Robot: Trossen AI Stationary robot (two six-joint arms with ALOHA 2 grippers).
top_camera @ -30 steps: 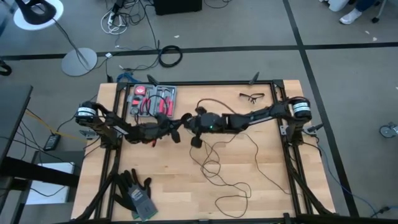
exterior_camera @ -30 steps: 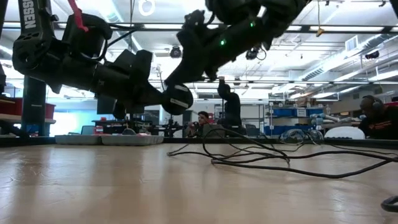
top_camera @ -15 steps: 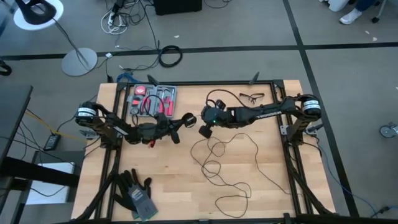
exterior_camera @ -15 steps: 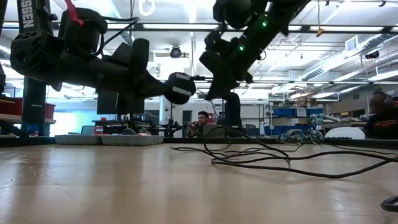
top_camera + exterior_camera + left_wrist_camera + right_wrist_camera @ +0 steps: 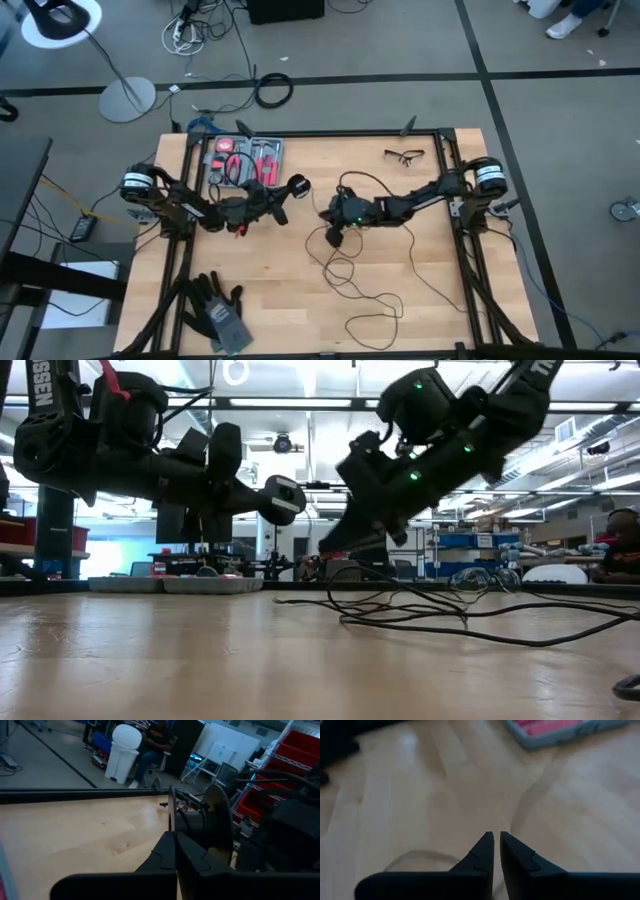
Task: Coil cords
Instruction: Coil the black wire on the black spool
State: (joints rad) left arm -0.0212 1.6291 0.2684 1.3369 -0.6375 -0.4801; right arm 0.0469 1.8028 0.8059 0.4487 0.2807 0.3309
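High view, cord (image 5: 372, 265) loose mid-table, other things near table (image 5: 300, 320) edges

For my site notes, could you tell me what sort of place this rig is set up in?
Probably a robotics lab or workshop: blue storage bins on shelving in the room behind, a tool tray on the wooden table, and a taped concrete floor.

On the bench (image 5: 280, 310): one thin black cord (image 5: 372, 232) with one round puck (image 5: 297, 184); one tool tray (image 5: 243, 160) at the far-left corner; one pair of glasses (image 5: 404, 155); two gloves (image 5: 217, 310); two arms.
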